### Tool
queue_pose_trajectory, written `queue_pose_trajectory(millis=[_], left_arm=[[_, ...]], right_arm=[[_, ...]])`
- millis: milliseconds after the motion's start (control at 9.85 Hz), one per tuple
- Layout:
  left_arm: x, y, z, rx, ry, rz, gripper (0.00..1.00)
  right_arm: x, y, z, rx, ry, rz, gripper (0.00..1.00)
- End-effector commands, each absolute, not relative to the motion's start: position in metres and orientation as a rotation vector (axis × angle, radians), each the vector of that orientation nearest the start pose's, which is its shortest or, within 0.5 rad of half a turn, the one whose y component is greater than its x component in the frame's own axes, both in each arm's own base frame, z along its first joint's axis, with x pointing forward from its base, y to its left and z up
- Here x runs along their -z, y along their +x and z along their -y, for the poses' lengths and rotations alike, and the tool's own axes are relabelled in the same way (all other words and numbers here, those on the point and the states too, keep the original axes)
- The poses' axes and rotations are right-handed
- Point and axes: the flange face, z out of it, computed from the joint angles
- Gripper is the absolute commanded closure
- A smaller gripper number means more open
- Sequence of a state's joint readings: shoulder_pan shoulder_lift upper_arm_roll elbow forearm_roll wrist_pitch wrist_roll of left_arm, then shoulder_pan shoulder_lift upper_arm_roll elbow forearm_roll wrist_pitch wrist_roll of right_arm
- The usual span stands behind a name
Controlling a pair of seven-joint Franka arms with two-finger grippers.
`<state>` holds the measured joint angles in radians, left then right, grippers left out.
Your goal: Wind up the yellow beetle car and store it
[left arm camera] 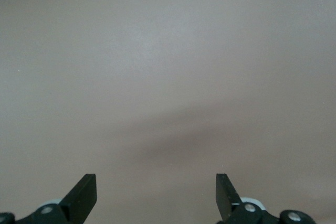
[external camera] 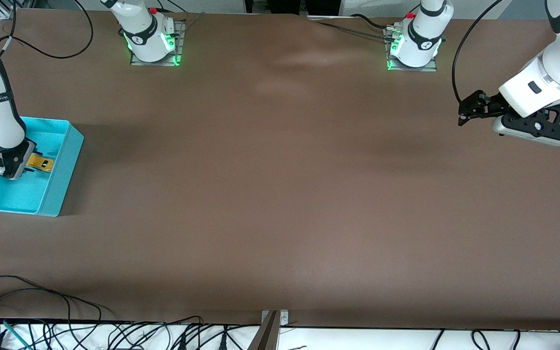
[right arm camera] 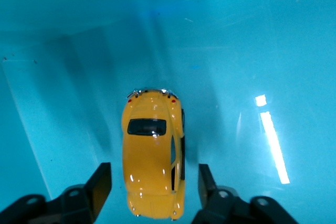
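The yellow beetle car lies inside the turquoise bin at the right arm's end of the table. In the right wrist view the car rests on the bin floor between my right gripper's fingers, with a gap on each side. My right gripper is open, down in the bin around the car's end. My left gripper is open and empty, held above bare table at the left arm's end; its wrist view shows only the tabletop.
The bin's walls stand close around the right gripper. Cables lie along the table edge nearest the front camera. The two arm bases stand along the table's other long edge.
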<state>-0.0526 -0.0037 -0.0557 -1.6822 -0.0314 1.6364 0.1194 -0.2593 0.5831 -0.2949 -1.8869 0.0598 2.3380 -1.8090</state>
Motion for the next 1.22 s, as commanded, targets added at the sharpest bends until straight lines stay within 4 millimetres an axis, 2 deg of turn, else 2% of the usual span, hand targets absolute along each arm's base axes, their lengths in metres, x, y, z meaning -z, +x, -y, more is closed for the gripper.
queue_pose_trajectory(millis=[0, 305, 406, 609, 711, 914, 1117], left_arm=[[-0.586, 0.553, 0.065, -0.073, -3.158, -0.339, 0.0], [-0.587, 0.553, 0.065, -0.071, -3.158, -0.337, 0.0], [-0.586, 0.554, 0.064, -0.073, -3.159, -0.334, 0.0], [-0.586, 0.553, 0.065, -0.073, -3.158, -0.337, 0.0], [-0.586, 0.553, 0.064, -0.073, -3.158, -0.334, 0.0], [-0.586, 0.553, 0.064, -0.076, -3.158, -0.334, 0.0], [-0.586, 0.553, 0.065, -0.078, -3.158, -0.337, 0.0]], right_arm=[[-0.225, 0.543, 0.316, -0.166, -2.51, 1.807, 0.0], [-0.308, 0.565, 0.277, -0.104, -2.571, 1.726, 0.0], [-0.337, 0.569, 0.273, -0.099, -2.603, 1.664, 0.0], [-0.392, 0.577, 0.253, -0.102, -2.699, 1.463, 0.0], [-0.419, 0.576, 0.24, -0.077, -2.747, 1.387, 0.0], [-0.471, 0.573, 0.196, -0.057, -2.871, 1.182, 0.0], [-0.508, 0.569, 0.155, -0.029, -2.988, 0.854, 0.0]])
